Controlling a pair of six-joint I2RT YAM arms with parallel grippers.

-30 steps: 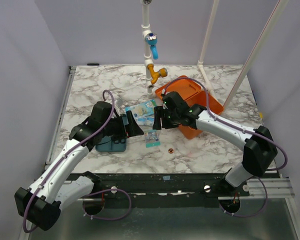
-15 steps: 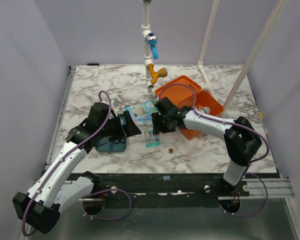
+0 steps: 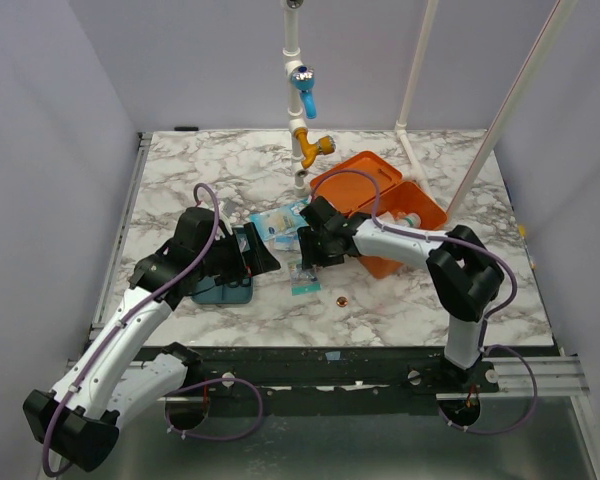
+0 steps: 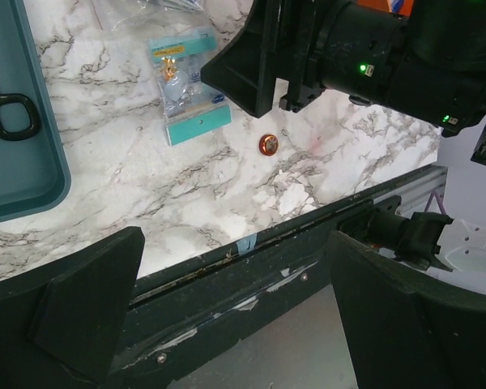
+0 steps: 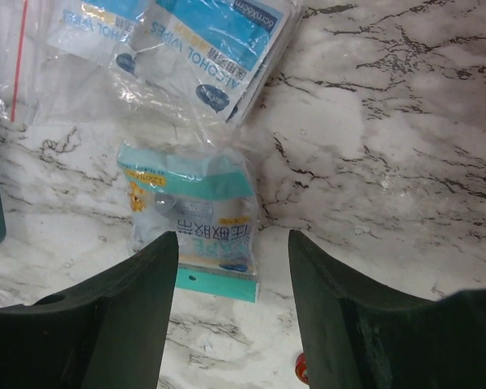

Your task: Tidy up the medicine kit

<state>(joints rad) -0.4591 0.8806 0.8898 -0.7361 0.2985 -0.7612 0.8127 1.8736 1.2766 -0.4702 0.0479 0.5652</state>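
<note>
One medicine kit (image 3: 430, 212), one teal tray (image 4: 40, 170), three packets (image 5: 196, 215) (one of alcohol wipes (image 5: 219, 49)), one red disc (image 4: 268, 144).

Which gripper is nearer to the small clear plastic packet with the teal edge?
Right. The right gripper hangs just above the small clear teal-edged plastic packet, framing it between open fingers; the left gripper sits farther off, to its left.

Medicine kit (image 3: 378, 185): orange box, lid apparently hinged open, contents unclear, right of centre toward rear.
</note>
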